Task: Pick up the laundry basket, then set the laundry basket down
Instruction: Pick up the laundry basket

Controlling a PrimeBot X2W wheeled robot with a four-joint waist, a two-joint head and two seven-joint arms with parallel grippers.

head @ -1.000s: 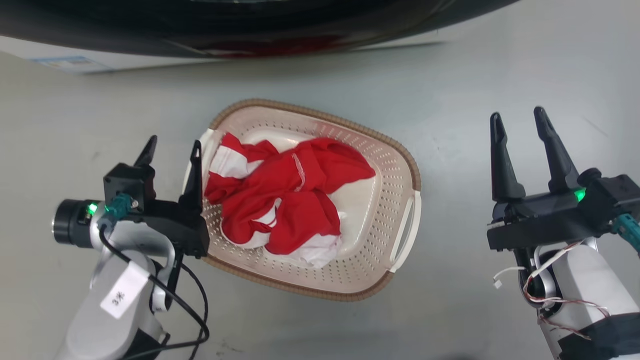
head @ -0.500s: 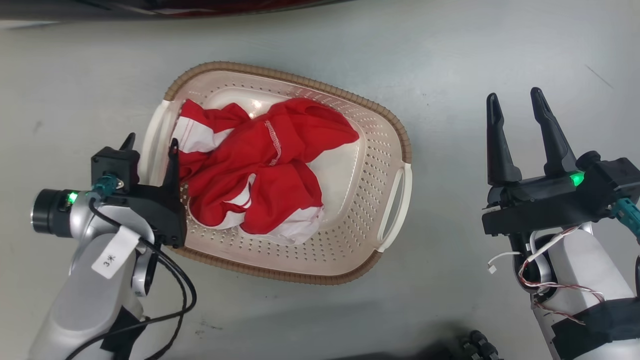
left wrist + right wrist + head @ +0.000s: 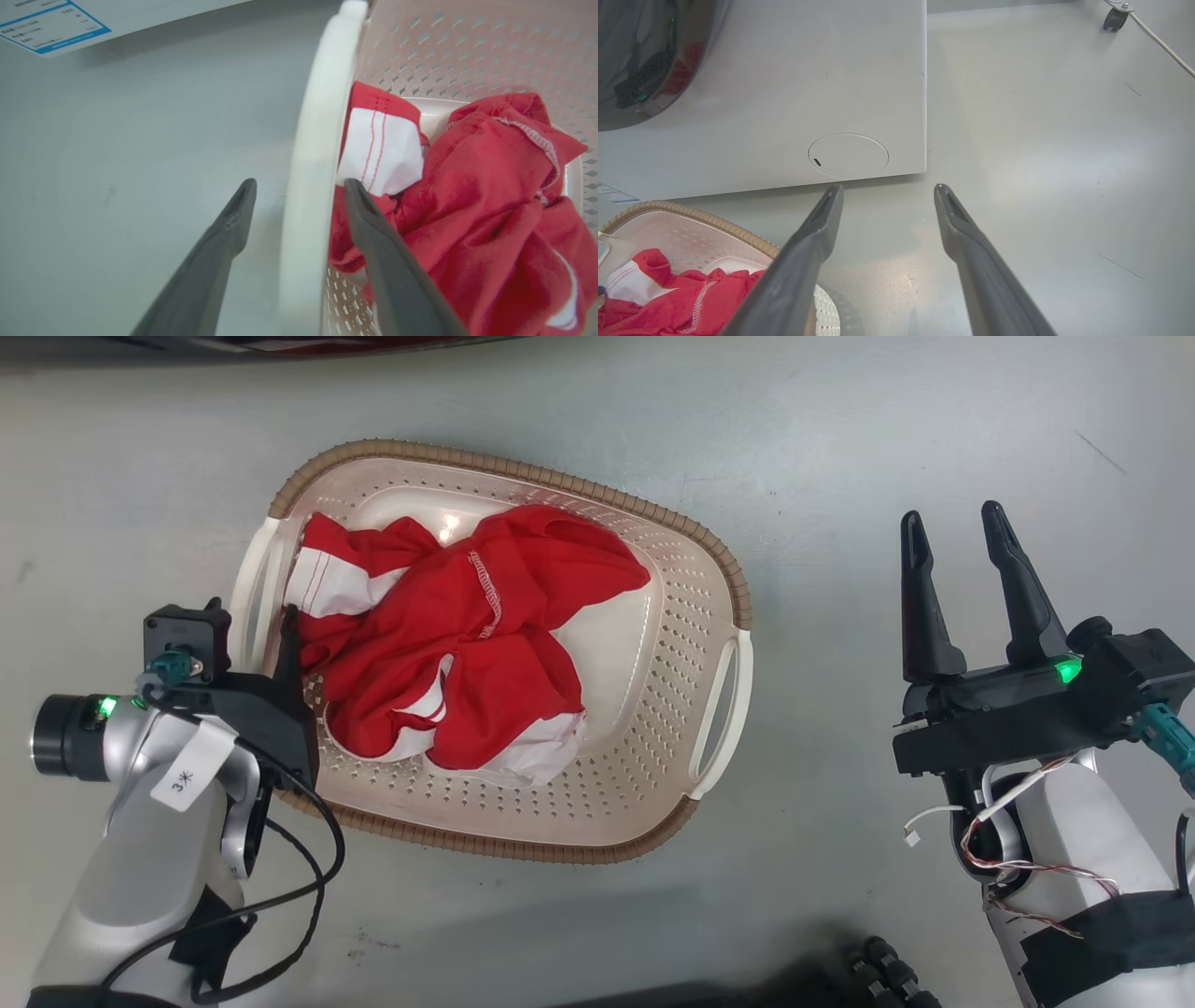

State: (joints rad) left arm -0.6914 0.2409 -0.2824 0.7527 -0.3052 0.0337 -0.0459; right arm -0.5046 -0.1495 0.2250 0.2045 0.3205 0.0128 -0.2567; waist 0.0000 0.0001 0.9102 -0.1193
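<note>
The laundry basket (image 3: 653,644) stands on the grey floor, cream and perforated with a brown rim (image 3: 705,219). It holds red and white clothes (image 3: 448,644). My left gripper (image 3: 252,609) is open and straddles the basket's left white handle (image 3: 313,154): one finger is outside the handle and the other is inside against the clothes. In the left wrist view the left gripper (image 3: 299,186) shows a gap on both sides of the handle. My right gripper (image 3: 952,537) stands open over bare floor, well to the right of the right handle (image 3: 724,709), with nothing between its fingers (image 3: 817,233).
The white washing machine (image 3: 784,93) with its dark door (image 3: 635,56) stands just beyond the basket. A caster and cable (image 3: 1113,16) lie far right. A dark part of my base (image 3: 878,971) shows at the bottom edge.
The head camera has tilted down, so the washing machine slid out at the top. My left gripper has moved over the left handle and now straddles it. The right gripper stays open.
</note>
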